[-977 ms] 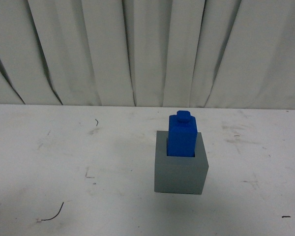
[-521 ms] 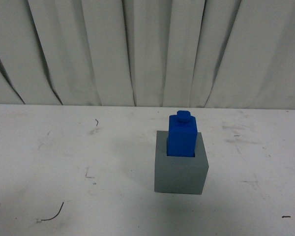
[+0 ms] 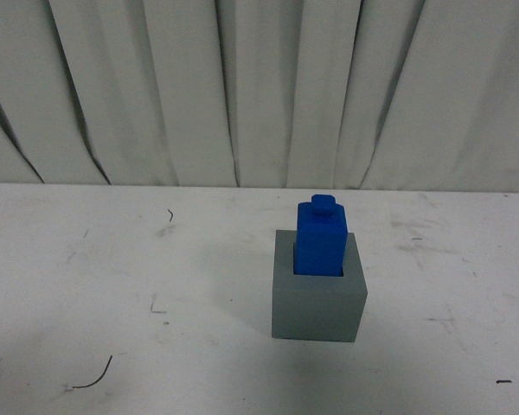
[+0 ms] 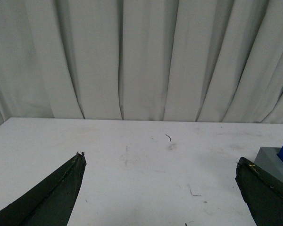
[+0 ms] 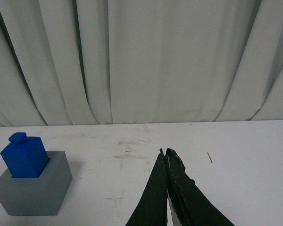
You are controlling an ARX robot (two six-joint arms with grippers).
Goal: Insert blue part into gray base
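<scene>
The bright blue rectangular plastic block with its small round stud (image 3: 320, 235) stands upright with its lower part sunk in the square recess of the matte gray cube base (image 3: 318, 303), which rests on the scuffed white counter (image 3: 112, 285); it looks seated, so I judge the insertion done. The left end effector (image 4: 160, 188) hangs beside the cube with its 2 dark fingers spread wide, gripping nothing. The right end effector (image 5: 168, 154) sits well apart with its fingers pressed together and empty, probably because neither arm is needed now.
</scene>
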